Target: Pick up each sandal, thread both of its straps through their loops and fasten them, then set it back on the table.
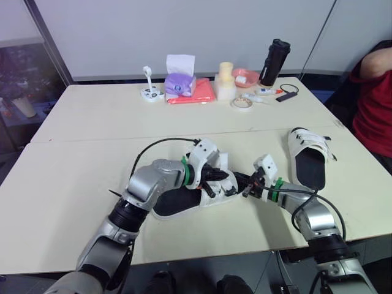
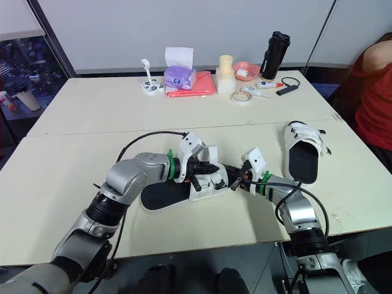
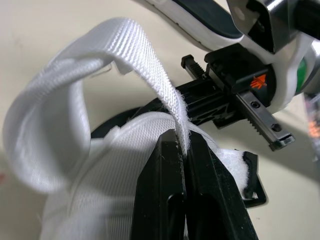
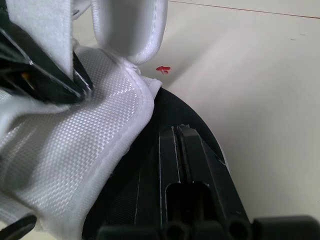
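– Cream laminate table [image 1: 73, 184] up front, clutter way off along the far edge, so we've got room. The white-strapped sandal with the black footbed [image 2: 160, 197] looks to lie on the table near the front edge, between our two arms. Our left gripper [image 3: 182, 137] is pinching the white woven strap [image 3: 145, 65] right at its fuzzy edge, with the strap arching up and over. What do we think bites us first?

– Honestly, that pinch. We've only got the thin edge of the webbing, so with any tug toward the loop we reckon it slides out and flops back. Our right gripper [image 4: 177, 131] has its fingers pressed together with nothing we can see between them, lying over the footbed just beside the padded white upper [image 4: 75, 150]. So nothing is really clamping the sandal down. Pull the strap and the whole shoe may skate along the table.

– Also the two grippers are nearly touching. Crowded.

– Yep, we could knock our own fingers together. And what looks like the dark plastic loop [image 3: 256, 186] sits low beside the upper, so a floppy strap end might miss it. The other white sandal [image 1: 309, 160] sits well apart to our right, near the person in the red top [image 1: 375, 92]. Not a worry yet.
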